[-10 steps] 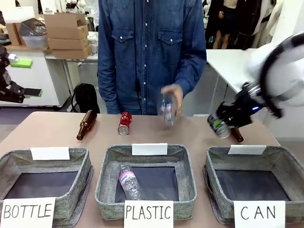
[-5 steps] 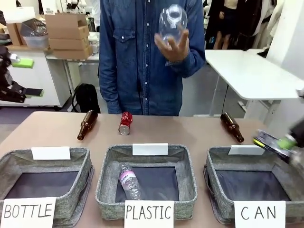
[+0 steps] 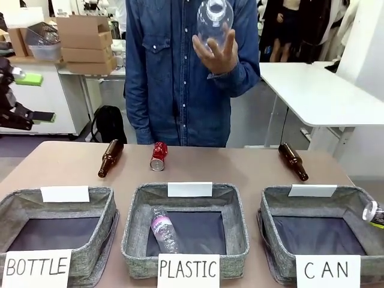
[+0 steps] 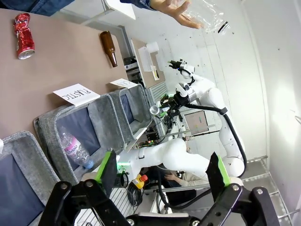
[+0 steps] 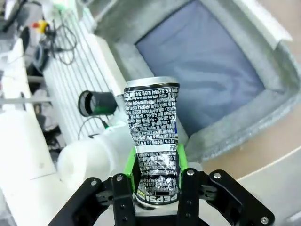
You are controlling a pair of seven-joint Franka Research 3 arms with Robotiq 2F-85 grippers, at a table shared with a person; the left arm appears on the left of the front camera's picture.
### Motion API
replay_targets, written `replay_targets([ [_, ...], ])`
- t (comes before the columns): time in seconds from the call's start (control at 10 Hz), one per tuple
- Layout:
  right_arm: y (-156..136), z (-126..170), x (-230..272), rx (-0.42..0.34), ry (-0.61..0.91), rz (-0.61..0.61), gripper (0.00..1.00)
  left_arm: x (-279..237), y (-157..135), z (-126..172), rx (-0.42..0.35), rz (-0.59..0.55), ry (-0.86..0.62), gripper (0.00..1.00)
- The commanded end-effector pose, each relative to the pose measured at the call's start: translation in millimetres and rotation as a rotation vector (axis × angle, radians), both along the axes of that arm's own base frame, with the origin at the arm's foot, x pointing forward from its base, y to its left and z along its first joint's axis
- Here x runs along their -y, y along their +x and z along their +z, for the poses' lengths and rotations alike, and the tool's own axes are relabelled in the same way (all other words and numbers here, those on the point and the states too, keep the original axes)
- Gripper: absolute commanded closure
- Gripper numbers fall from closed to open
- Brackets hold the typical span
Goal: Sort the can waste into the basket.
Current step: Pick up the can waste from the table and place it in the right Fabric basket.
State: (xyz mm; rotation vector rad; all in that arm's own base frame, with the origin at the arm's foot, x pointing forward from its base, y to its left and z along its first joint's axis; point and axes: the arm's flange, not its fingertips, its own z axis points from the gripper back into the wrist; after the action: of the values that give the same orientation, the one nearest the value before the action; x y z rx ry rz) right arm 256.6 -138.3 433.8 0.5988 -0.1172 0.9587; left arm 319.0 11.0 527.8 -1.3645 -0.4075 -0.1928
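My right gripper point(image 5: 155, 162) is shut on the crushed silver-and-black can point(image 5: 153, 134), held tilted above the outer rim of the grey CAN basket point(image 5: 235, 127). From the front, the can's end point(image 3: 373, 213) pokes in at the right edge over that basket's point(image 3: 270, 237) right side. The red can point(image 3: 158, 155) lies on the table behind the PLASTIC basket point(image 3: 135, 240) and shows again in the left wrist view point(image 4: 22, 35). My left gripper point(image 4: 162, 172) is open and holds nothing, raised at the far left point(image 3: 35, 98).
A person behind the table holds a clear plastic bottle point(image 3: 213, 18) high in one hand. Two brown bottles point(image 3: 110, 157) point(image 3: 293, 161) lie at the back of the table. A plastic bottle point(image 3: 163, 229) lies in the PLASTIC basket. The BOTTLE basket point(image 3: 102, 234) stands on the left.
My right gripper has carried the silver-and-black can from behind the CAN basket down to the picture's right edge. The person lifted the clear bottle from table height to chest height.
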Motion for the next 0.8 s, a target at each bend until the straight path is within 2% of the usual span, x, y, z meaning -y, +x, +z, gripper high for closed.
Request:
replay_targets([
  [0.0, 6.1, -3.5, -0.9, 0.053, 0.075, 0.047, 0.94, 0.5, 0.6, 0.2, 0.025, -0.004, -0.022, 0.0],
  [0.3, 12.3, -1.9, -3.7, 0.063, 0.093, 0.059, 0.94, 0.5, 0.6, 0.2, 0.025, -0.004, -0.022, 0.0],
  [0.4, 12.9, -4.5, -4.6, 0.062, 0.082, 0.06, 0.07, 0.5, 0.6, 0.2, 0.025, -0.004, -0.022, 0.0],
  [0.5, 13.0, -4.7, -5.6, 0.061, 0.079, 0.056, 0.07, 0.5, 0.6, 0.2, 0.025, -0.004, -0.022, 0.0],
  [0.6, 13.8, -4.8, -5.7, 0.058, 0.083, 0.053, 0.0, 0.5, 0.6, 0.2, 0.025, -0.004, -0.022, 0.0],
  [0.7, 14.3, -5.4, -6.1, 0.061, 0.085, 0.055, 0.0, 0.5, 0.6, 0.2, 0.025, -0.004, -0.022, 0.0],
])
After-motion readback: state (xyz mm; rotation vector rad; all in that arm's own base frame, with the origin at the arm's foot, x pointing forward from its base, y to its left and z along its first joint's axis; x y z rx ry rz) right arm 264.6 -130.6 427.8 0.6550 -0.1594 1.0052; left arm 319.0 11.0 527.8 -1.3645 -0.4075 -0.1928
